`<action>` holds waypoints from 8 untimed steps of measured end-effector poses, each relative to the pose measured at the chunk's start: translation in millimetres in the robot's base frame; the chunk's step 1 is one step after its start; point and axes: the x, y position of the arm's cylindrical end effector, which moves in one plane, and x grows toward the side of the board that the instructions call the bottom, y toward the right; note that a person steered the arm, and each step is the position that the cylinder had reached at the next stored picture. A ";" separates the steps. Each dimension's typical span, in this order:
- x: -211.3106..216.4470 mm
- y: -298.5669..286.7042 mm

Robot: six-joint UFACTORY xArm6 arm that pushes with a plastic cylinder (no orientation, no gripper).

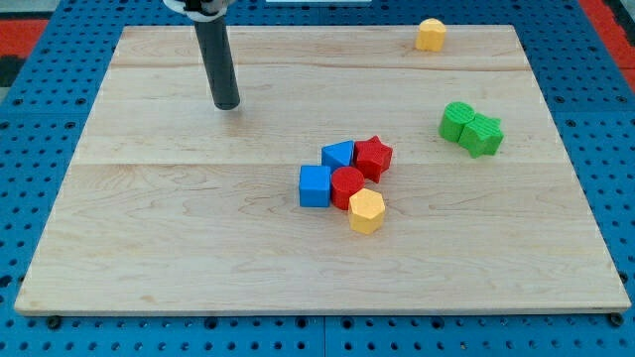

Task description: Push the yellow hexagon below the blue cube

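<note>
Currently my tip [227, 104] sits near the table [149, 258] top-left corner, well apart from all blocks; no jaws on this rod. Mid-table cluster: yellow hexagon [366, 210] touching red cylinder [346, 186], blue cube [315, 185] left of that, second blue block [338, 155] and red star [374, 157] behind. Green pair [471, 129] near right edge, another yellow block [431, 35] at top edge.

A single raised camera looks obliquely down on the whole wooden board [198, 248] from its near edge
</note>
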 end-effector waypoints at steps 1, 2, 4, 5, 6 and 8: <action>56.0 -6.4; 97.0 13.8; 184.1 39.7; 209.7 114.8; 198.2 222.1; 152.4 231.5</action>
